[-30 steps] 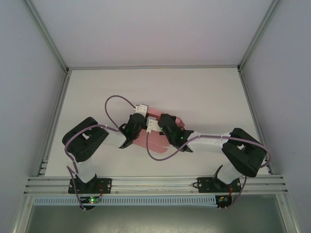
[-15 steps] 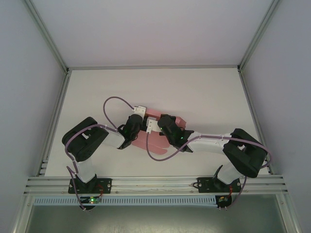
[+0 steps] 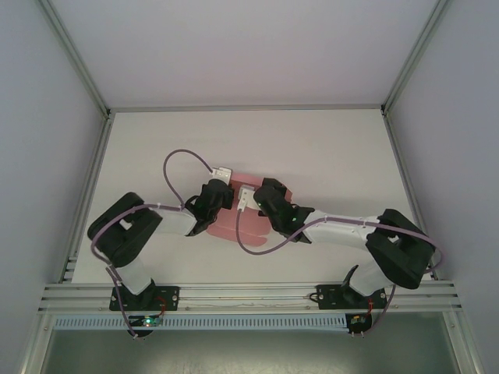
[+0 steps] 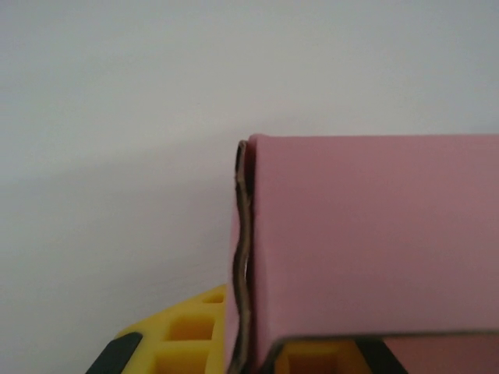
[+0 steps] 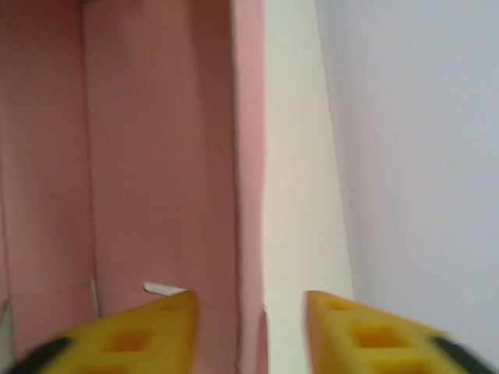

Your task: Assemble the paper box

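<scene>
The pink paper box [image 3: 251, 223] lies at the middle of the white table [image 3: 327, 156], partly folded, between my two grippers. My left gripper [image 3: 219, 204] is on its left side. In the left wrist view the yellow fingers [image 4: 183, 331] pinch a doubled upright wall of the box [image 4: 366, 234], and a pink panel covers the right finger; the left gripper [image 4: 253, 343] is shut on that wall. My right gripper [image 3: 263, 201] is over the box's right side. It [image 5: 249, 299] stands open, its fingers astride a thin pink wall, with the box's inside [image 5: 156, 156] to the left.
Purple cables loop over the table by both wrists [image 3: 183, 160]. Aluminium frame rails [image 3: 242, 294] run along the near edge, and grey walls [image 3: 47, 156] close in the sides and back. Bare table lies beyond the box.
The left arm's elbow has swung left and lower, and its gripper has drawn the box's left side slightly left. The right gripper has edged up over the box.
</scene>
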Motion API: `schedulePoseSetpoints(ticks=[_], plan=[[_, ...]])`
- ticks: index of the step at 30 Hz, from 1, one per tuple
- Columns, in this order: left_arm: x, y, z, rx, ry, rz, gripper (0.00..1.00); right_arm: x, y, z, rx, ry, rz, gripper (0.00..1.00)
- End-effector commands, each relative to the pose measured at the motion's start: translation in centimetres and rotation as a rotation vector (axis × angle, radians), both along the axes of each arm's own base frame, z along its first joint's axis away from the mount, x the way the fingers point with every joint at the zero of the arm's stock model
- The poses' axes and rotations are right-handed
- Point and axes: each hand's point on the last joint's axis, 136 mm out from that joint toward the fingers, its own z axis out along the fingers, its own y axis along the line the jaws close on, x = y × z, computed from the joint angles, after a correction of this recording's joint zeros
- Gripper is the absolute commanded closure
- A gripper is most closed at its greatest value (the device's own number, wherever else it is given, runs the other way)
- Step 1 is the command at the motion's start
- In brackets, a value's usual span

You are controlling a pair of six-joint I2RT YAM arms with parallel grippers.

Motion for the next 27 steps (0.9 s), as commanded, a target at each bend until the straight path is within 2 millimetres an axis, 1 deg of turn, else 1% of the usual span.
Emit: schedulePoseSetpoints(ticks=[1, 2, 4, 5, 7, 9, 12, 14, 16, 17, 19, 21, 23, 26, 27], plan=[[-0.5, 1.2, 3.7, 0.027, 0.021, 0.093, 1.00, -0.1, 0.8, 6.6, 0.184, -0.090, -0.014, 0.14], [-0.8, 1.3, 4.3, 0.017, 0.027, 0.107, 1.00, -0.5, 1.0, 7.9, 0.238, -0.108, 0.004, 0.02], [-1.7, 1.9, 5.0, -0.012, 0.040, 0.134, 1.00, -1.9, 1.4, 10.3, 0.351, -0.116, 0.060, 0.02], [-2.0, 2.6, 5.2, -0.025, 0.043, 0.171, 1.00, -2.6, 1.4, 11.5, 0.419, -0.114, 0.088, 0.02], [-2.7, 3.8, 5.5, -0.040, 0.051, 0.221, 1.00, -4.2, 1.2, 13.9, 0.559, -0.114, 0.138, 0.02], [-3.4, 4.1, 5.9, -0.053, 0.056, 0.216, 1.00, -5.6, 0.6, 16.4, 0.692, -0.128, 0.172, 0.02], [-4.0, 4.2, 6.5, -0.082, 0.048, 0.193, 1.00, -6.3, -1.1, 19.6, 0.847, -0.148, 0.165, 0.02], [-4.4, 4.1, 6.9, -0.100, 0.038, 0.178, 1.00, -5.8, -2.3, 20.4, 0.901, -0.154, 0.124, 0.02], [-4.7, 4.2, 7.2, -0.112, 0.038, 0.175, 1.00, -4.4, -3.6, 20.3, 0.923, -0.136, 0.046, 0.02], [-4.8, 4.2, 7.4, -0.118, 0.040, 0.170, 1.00, -3.6, -4.2, 19.8, 0.924, -0.114, -0.005, 0.02], [-5.1, 3.9, 7.5, -0.133, 0.047, 0.147, 1.00, -2.4, -4.7, 18.7, 0.916, -0.072, -0.064, 0.02], [-5.3, 3.6, 7.7, -0.147, 0.051, 0.129, 1.00, -1.7, -4.4, 17.3, 0.892, -0.042, -0.082, 0.02], [-5.4, 3.5, 7.8, -0.159, 0.055, 0.129, 1.00, -1.4, -3.5, 15.7, 0.852, 0.009, -0.073, 0.02], [-5.5, 3.6, 7.9, -0.165, 0.058, 0.132, 1.00, -0.8, -3.0, 13.9, 0.825, 0.070, -0.111, 0.02], [-5.5, 3.6, 8.0, -0.169, 0.055, 0.132, 1.00, -0.7, -2.9, 13.6, 0.820, 0.078, -0.118, 0.02]])
